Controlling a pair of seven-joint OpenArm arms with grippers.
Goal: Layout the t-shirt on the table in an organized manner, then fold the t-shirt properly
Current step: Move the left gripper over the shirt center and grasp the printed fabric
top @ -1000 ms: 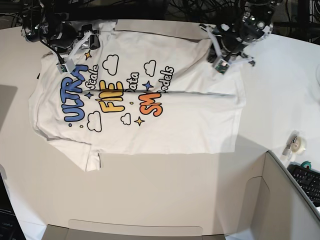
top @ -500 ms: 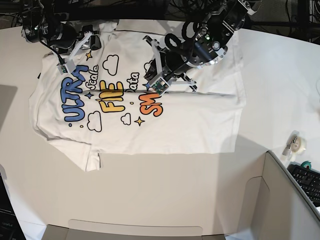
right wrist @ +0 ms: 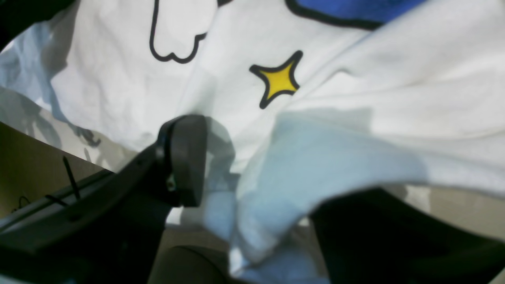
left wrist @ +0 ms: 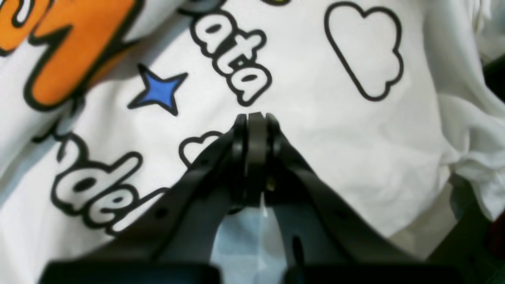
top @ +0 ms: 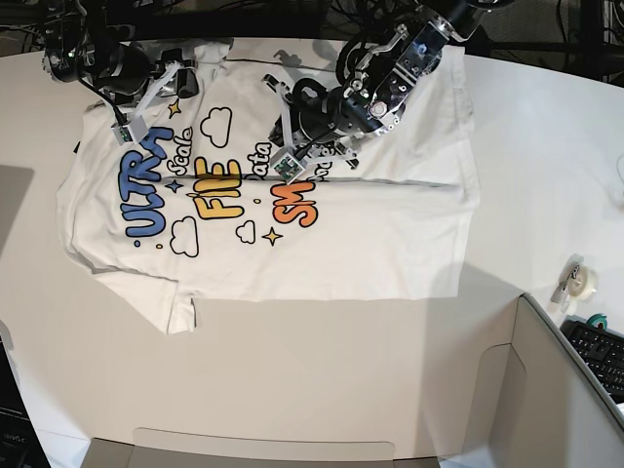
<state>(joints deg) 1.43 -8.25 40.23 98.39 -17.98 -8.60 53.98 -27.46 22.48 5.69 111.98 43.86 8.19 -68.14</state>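
The white t-shirt [top: 370, 244] lies spread on the table [top: 341, 370] with its colourful print facing up. One sleeve is bunched at the near left. My left gripper [top: 281, 151] is shut, its fingertips [left wrist: 255, 118] pressed together just above the print between the "Data" lettering and a small cloud, with no cloth seen between them. My right gripper [top: 146, 107] is at the shirt's far left corner. In the right wrist view the right gripper [right wrist: 256, 185] stands open; a fold of t-shirt [right wrist: 315, 165] lies between its jaws and drapes over one finger.
A grey box corner [top: 546, 390] rises at the near right. A tape roll [top: 583, 283] and a keyboard [top: 600, 351] lie by the right edge. A flat cardboard flap [top: 263, 448] lies along the near edge. Cables hang behind the table.
My left arm has swept from the shirt's far right corner leftward to the middle of the print, staying shut. The right arm and the shirt have not moved.
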